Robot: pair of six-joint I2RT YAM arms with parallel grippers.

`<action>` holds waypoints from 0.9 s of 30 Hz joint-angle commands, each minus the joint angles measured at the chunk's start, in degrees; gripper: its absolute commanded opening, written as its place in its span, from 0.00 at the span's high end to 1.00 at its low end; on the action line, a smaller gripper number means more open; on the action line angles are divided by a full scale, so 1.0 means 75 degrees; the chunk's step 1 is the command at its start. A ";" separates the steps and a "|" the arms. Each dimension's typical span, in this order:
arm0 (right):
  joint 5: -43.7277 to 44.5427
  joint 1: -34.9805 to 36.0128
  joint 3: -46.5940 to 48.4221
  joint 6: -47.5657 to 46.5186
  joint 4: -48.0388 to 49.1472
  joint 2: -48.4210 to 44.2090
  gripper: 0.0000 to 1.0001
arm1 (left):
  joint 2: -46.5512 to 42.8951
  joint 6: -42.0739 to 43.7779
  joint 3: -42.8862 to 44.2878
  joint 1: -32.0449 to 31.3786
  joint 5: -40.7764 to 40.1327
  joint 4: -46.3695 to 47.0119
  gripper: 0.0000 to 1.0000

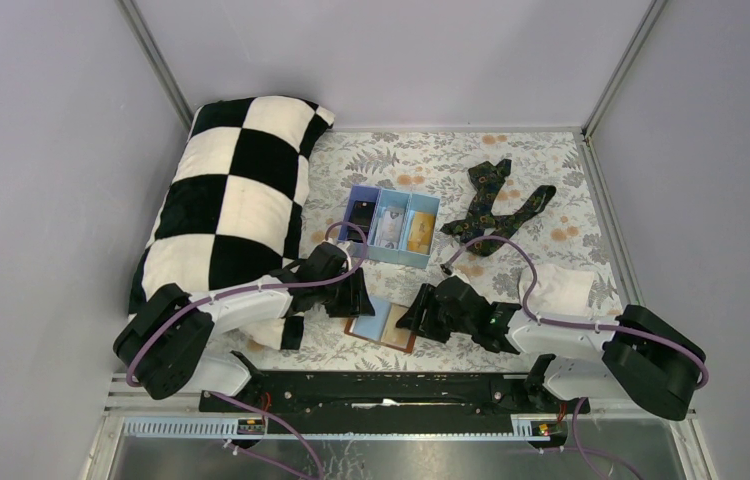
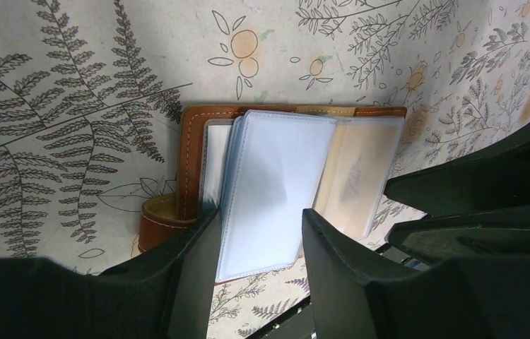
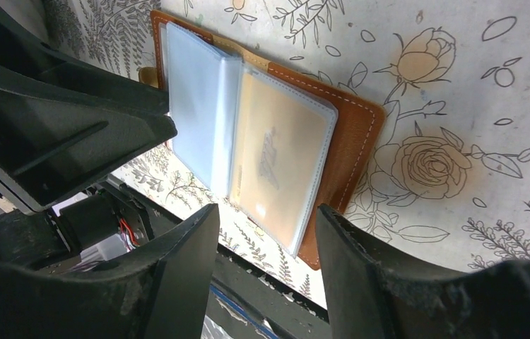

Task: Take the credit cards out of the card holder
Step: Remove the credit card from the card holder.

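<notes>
My left tool [image 2: 255, 234] and right tool [image 3: 268, 213] hang spread over the card holder [image 3: 358, 134], lying open on the worktop [image 3: 460, 78].

- We see the holder [image 1: 383, 325] lying open at the table's [image 1: 551, 160] near edge, between the left gripper [image 2: 260, 215] and right gripper [image 3: 267, 208].
- Behind it sits the tray [image 1: 396, 258], with cards [image 1: 417, 230] inside.
- The tie [image 1: 496, 205] lies right of the tray, and the pillow [image 1: 236, 190] lies left.

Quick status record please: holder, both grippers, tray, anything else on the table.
holder: open flat on floral cloth, clear sleeves up
left gripper: open, empty, over holder
right gripper: open, empty, over holder
tray: three cards, black, pale, gold, one per compartment
left in holder: cannot tell
other: tie, checkered pillow
</notes>
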 commanded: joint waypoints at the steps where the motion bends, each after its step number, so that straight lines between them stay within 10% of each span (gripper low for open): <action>1: -0.0117 0.0069 0.0250 -0.0008 0.0340 0.0060 0.41 | 0.0141 0.0055 -0.0140 -0.0003 -0.0059 -0.0086 0.49; 27: -0.0447 0.0091 0.0500 -0.0066 0.0859 0.0515 0.42 | 0.0138 0.0035 -0.0238 -0.0002 0.0007 0.0013 0.49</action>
